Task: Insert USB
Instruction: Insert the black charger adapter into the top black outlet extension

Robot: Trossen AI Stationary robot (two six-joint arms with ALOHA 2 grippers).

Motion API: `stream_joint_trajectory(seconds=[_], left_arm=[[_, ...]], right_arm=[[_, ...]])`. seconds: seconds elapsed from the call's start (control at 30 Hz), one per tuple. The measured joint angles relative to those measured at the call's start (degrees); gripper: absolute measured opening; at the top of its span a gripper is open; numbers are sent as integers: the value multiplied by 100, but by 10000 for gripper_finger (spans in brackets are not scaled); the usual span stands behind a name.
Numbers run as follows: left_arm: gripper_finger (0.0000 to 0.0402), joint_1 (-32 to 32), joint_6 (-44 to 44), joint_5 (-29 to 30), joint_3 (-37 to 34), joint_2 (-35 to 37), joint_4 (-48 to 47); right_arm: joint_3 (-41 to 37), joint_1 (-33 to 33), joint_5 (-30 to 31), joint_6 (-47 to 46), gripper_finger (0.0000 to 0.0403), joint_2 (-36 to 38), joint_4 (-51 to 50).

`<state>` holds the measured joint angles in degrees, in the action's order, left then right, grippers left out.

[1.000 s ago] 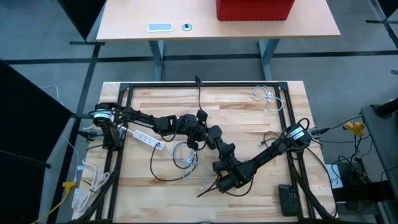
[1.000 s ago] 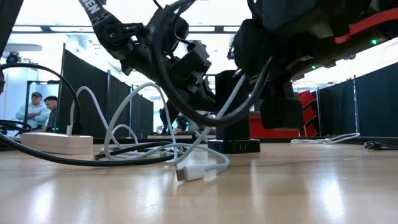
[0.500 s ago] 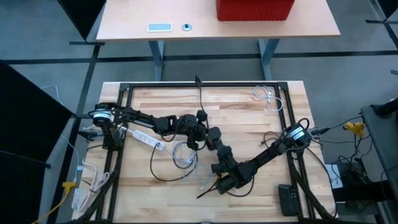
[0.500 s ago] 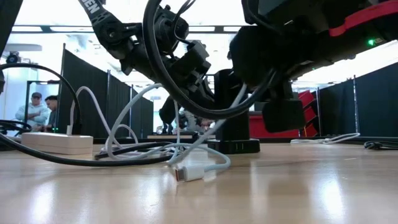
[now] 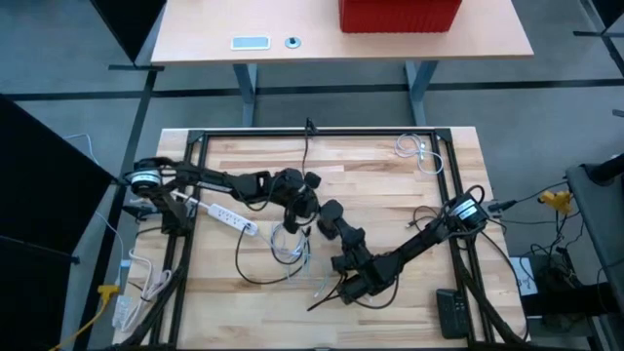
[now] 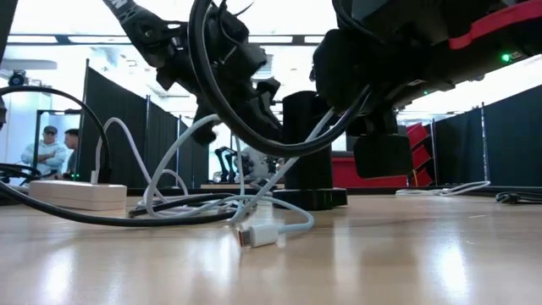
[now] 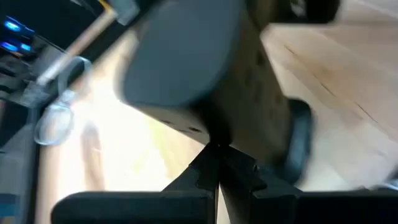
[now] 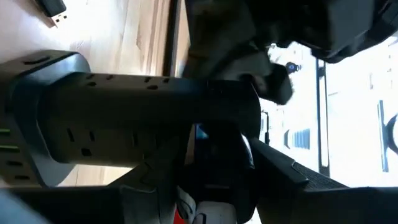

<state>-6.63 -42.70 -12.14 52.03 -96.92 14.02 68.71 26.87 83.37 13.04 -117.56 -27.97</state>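
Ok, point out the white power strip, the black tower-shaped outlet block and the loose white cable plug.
white power strip [image 5: 230, 217], high view, middle of its body
black tower-shaped outlet block [image 6: 307, 140], low view, upright column
loose white cable plug [image 6: 257, 235], low view, plug housing

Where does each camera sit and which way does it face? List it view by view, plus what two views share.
High view: above the table, looking straight down; left arm and right arm both show.
Low view: at table-top height, looking level across at the white USB plug and power tower; arms hang in from above.
Left wrist view: on the left arm, past its shut fingers, facing a blurred dark body.
Right wrist view: on the right arm, past its fingers, facing the power tower.
Shared: low and right wrist views both show the power tower.
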Motion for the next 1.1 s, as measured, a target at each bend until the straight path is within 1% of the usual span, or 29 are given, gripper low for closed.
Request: stream_joint_trajectory(seconds=[0.03,0.17,0.4,0.47,0.57,0.6,0.7,0.93,1.0,1.1], left_arm=[[0,-60,59,2,5,-61,300],[0,-170,547,112,35,-347,868],[0,-108,1214,356,39,-536,1136],[0,-61,1220,382,39,-541,1130],[0,-26,1167,8,39,-545,1101],[0,6,1121,-6,39,-557,1111],[1,91,1066,144,39,-595,1182],[0,133,1266,183,39,-816,1516],[0,172,1394,450,39,-803,1500],[0,195,1346,1241,39,-711,1381]], right_arm=[[0,0,-3,-35,143,0,5],[0,-20,-34,-82,143,0,4],[-4,-28,-75,-45,143,2,-4],[-6,-28,-74,-25,143,2,-8],[-13,-29,-82,105,143,2,-15],[-14,-30,-90,118,143,2,-15],[-20,-41,-81,125,143,2,-12],[-21,-44,-66,128,143,7,-11],[-20,-44,-66,146,143,7,-9],[-20,-44,-72,174,143,7,6]])
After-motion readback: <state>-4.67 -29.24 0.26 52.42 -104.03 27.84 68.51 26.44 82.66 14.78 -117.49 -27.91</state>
